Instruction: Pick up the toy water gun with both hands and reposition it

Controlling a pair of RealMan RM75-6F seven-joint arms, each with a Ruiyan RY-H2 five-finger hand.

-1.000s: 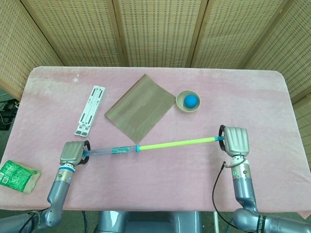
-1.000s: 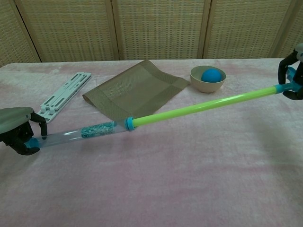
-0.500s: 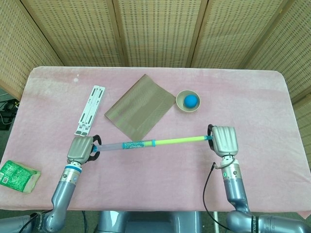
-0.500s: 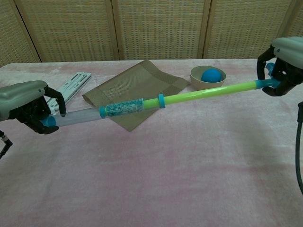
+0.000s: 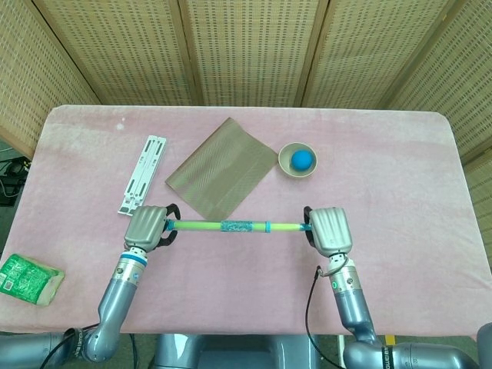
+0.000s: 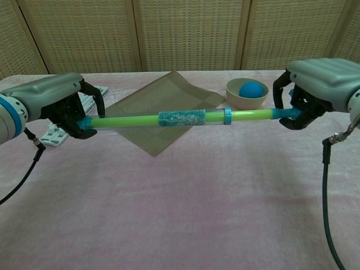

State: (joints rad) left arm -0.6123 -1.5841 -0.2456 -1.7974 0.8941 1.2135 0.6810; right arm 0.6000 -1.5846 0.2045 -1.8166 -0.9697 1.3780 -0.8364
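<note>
The toy water gun (image 5: 234,226) (image 6: 180,118) is a long green tube with blue ends and a clear sleeve. It hangs level above the pink table, in front of the brown mat. My left hand (image 5: 147,227) (image 6: 59,104) grips its left blue end. At the other end my right hand (image 5: 329,230) (image 6: 318,91) grips the blue handle, fingers curled around it. The pump is pushed in, so the tube is short.
A brown woven mat (image 5: 221,174) (image 6: 160,107) lies behind the tube. A beige bowl (image 5: 297,171) (image 6: 243,99) holding a blue ball (image 5: 302,159) (image 6: 251,89) stands at the back right. A white folded stand (image 5: 143,174) lies at the left, a green packet (image 5: 28,279) at the front left corner.
My left hand rose and both hands moved inward with the water gun. The tube telescoped shorter and levelled out from its slant.
</note>
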